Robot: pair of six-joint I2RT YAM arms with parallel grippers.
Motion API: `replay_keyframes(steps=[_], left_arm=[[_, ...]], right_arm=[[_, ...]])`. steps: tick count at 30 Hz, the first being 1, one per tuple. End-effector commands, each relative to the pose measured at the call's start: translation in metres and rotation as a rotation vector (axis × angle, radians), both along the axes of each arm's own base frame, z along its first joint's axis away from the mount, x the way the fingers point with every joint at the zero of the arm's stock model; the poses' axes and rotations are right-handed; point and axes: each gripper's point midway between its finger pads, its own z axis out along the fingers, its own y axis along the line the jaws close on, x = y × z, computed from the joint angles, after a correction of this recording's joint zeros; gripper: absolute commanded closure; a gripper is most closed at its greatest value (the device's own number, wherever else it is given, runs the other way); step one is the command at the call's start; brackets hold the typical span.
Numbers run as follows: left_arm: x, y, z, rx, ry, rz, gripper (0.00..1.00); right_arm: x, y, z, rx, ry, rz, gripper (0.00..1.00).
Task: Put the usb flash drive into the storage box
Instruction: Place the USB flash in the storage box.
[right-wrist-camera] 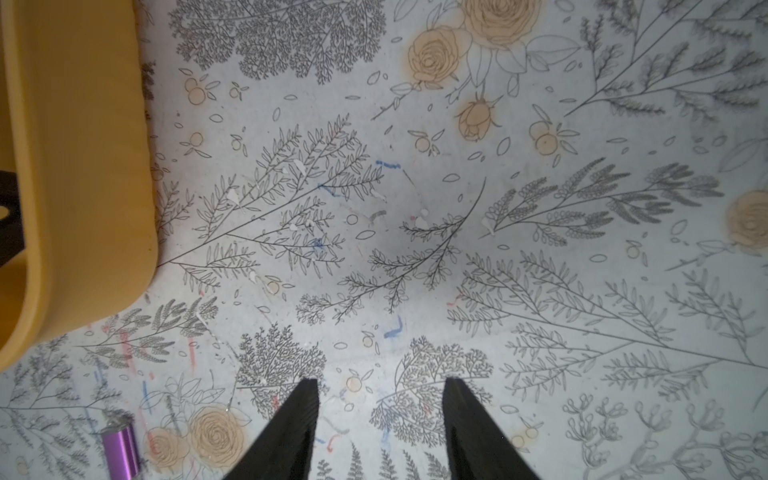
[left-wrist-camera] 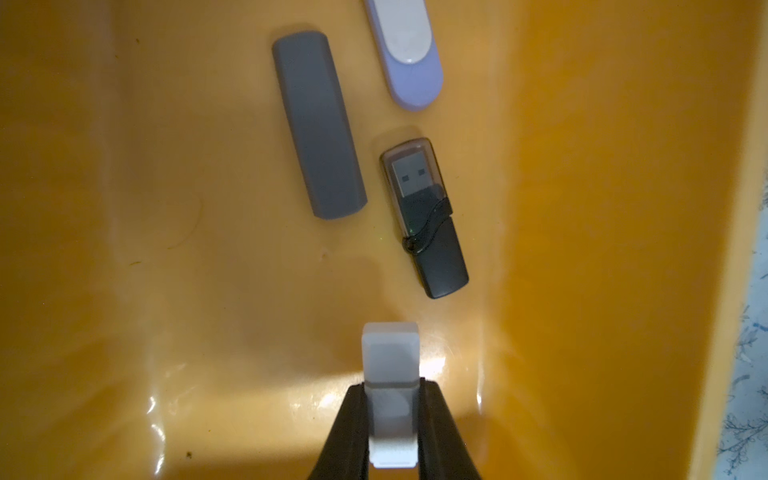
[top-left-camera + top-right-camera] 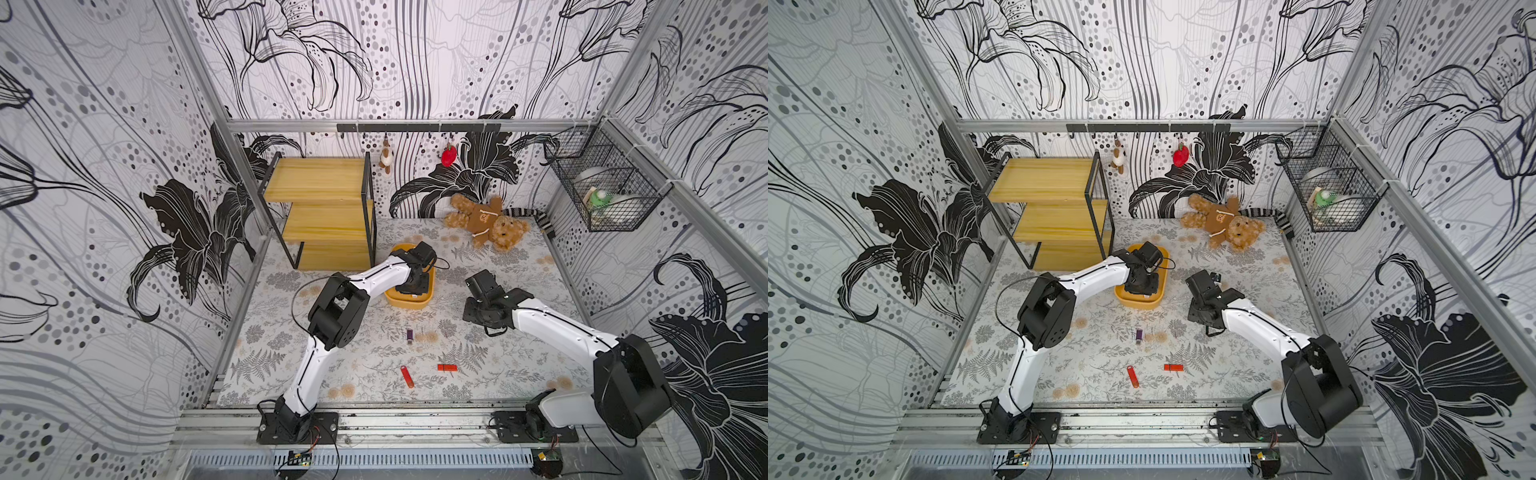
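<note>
The left hand (image 2: 393, 388) is clamped across the white usb flash drive (image 2: 390, 353), low inside the storage box (image 2: 582, 208); likely light, rigid, slick plastic, best pinched on its long sides; the right hand (image 1: 380, 382) gapes empty above the table (image 1: 415, 208).

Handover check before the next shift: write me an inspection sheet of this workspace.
Surface: floral-print table, pen marks, no spills seen.
Job's things: yellow box holds a grey flash drive, a lilac drive and a black drive; a purple drive, a rounded red drive and a blocky red drive lie on the table.
Clutter: teddy bear at the table's back.
Hands: left hand shut on a white drive inside the box; right hand open, empty, above the table.
Cables: black cable loops beside the left arm.
Surroundings: wooden shelf, wire basket, red toy and pale toy hanging on the back wall.
</note>
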Motion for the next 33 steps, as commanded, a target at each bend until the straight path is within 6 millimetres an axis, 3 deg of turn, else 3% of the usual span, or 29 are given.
replay_keyframes(steps=[1, 19, 25, 28, 33], left_arm=[[0.002, -0.002, -0.007, 0.005, -0.009, 0.005, 0.98], [0.003, -0.001, -0.004, 0.016, -0.009, -0.002, 0.70], [0.005, -0.001, 0.003, 0.013, -0.023, 0.003, 0.67], [0.009, -0.001, 0.020, 0.002, -0.060, 0.012, 0.65], [0.019, 0.001, 0.082, -0.024, -0.161, 0.025, 0.60]], right_arm=[[-0.004, -0.001, -0.004, -0.002, 0.009, 0.005, 0.47], [-0.019, 0.020, -0.016, -0.028, 0.036, 0.071, 0.47], [-0.023, 0.023, -0.015, -0.032, 0.037, 0.077, 0.47], [-0.029, 0.024, -0.011, -0.038, 0.030, 0.077, 0.47], [-0.054, 0.035, -0.012, -0.018, 0.049, 0.105, 0.50]])
